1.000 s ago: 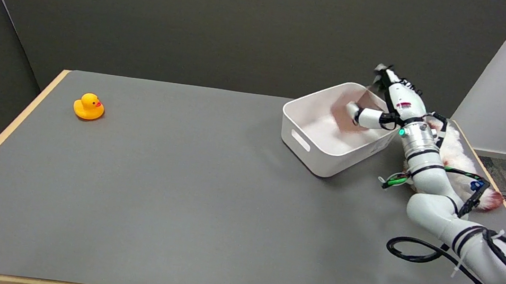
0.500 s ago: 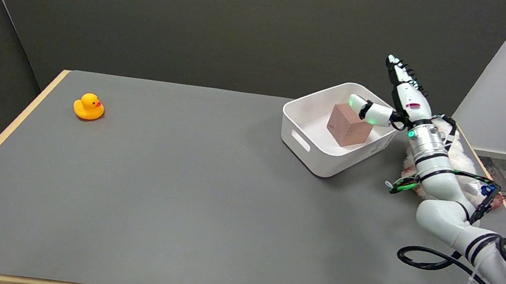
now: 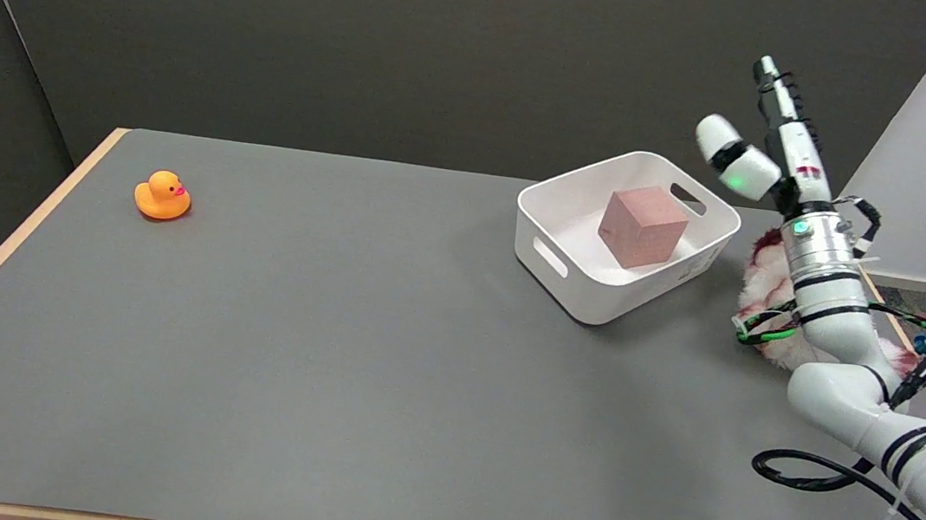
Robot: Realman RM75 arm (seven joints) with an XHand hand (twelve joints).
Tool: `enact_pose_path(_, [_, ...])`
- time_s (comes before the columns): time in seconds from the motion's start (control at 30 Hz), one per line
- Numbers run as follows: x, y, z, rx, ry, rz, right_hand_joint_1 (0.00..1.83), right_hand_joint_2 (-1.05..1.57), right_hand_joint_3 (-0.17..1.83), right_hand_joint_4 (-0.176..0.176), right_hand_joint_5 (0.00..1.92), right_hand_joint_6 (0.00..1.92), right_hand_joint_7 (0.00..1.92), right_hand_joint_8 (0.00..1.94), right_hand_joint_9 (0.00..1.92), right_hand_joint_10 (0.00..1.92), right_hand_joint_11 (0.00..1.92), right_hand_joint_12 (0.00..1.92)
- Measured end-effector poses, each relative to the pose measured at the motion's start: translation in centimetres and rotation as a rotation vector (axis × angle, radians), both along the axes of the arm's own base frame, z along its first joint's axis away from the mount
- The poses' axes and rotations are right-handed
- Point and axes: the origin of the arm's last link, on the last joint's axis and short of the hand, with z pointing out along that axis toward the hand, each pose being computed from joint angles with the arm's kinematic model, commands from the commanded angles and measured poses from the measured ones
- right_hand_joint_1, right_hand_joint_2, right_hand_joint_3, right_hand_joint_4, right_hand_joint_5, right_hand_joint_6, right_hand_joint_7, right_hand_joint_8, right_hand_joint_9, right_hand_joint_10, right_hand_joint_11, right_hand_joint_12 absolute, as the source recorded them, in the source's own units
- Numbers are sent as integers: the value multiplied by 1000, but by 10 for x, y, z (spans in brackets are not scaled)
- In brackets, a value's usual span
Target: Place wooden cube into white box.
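1. Lying near the table's (image 3: 329, 367) right edge, a fluffy white-and-red toy (image 3: 766, 281) sits just beside the box, partly behind the arm.
2. Resting inside the white box (image 3: 565, 285), the wooden cube (image 3: 643, 226) looks placed.
3. Raised above the box's far right corner, the right hand (image 3: 767, 155) is released, fingers apart, grasping nothing.
4. Sitting by the far left corner, a yellow rubber duck (image 3: 162, 195) is well apart.

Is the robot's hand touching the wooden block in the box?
Apart. The head view shows the right hand raised in the air with its fingers spread, off to the side of the wooden cube sitting in the white box.
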Motion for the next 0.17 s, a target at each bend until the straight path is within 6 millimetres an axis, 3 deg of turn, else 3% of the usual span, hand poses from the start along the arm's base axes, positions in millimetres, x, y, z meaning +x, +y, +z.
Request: enact_pose_path(0.17, [11,9,2,27,-62,64,214,675,828,13,-1,149,0,107,0,376,-1,628])
